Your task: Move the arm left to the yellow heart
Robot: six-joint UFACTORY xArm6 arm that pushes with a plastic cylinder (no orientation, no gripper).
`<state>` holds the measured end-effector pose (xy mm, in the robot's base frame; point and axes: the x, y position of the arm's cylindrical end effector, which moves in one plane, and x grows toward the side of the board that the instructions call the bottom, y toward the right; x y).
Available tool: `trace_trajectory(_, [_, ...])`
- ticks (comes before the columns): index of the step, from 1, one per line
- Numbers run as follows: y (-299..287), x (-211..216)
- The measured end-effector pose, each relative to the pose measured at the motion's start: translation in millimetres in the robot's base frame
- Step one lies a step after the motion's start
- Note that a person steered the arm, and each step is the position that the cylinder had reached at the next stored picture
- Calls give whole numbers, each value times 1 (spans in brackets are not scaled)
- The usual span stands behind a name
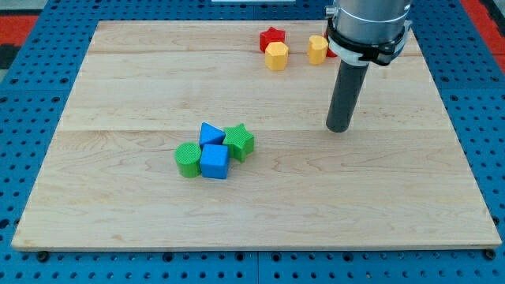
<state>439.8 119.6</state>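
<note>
Parked, my tip (339, 128) lies apart from the yellow heart (317, 50), toward view's bottom.

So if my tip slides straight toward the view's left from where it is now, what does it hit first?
Probably the green star. My tip sits below the yellow blocks near the top and, as far as depth shows, about level with the green star, which it would likely hit.

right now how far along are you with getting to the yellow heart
Nothing looks finished yet. My tip rests on bare board, touching no block. Two yellow blocks sit near the view's top: one beside the red star, one closer to the rod. The nearer one looks like the heart, though I can't be sure. Still to do: slide toward the view's left and up to it.
</note>
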Motion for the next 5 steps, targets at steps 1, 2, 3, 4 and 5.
trace_trajectory(1, [0,-12])
trace_trajectory(2, [-18,-38])
trace_trajectory(3, [-32,-59])
trace_trajectory(4, [12,-75])
trace_trajectory(5, [32,-89])
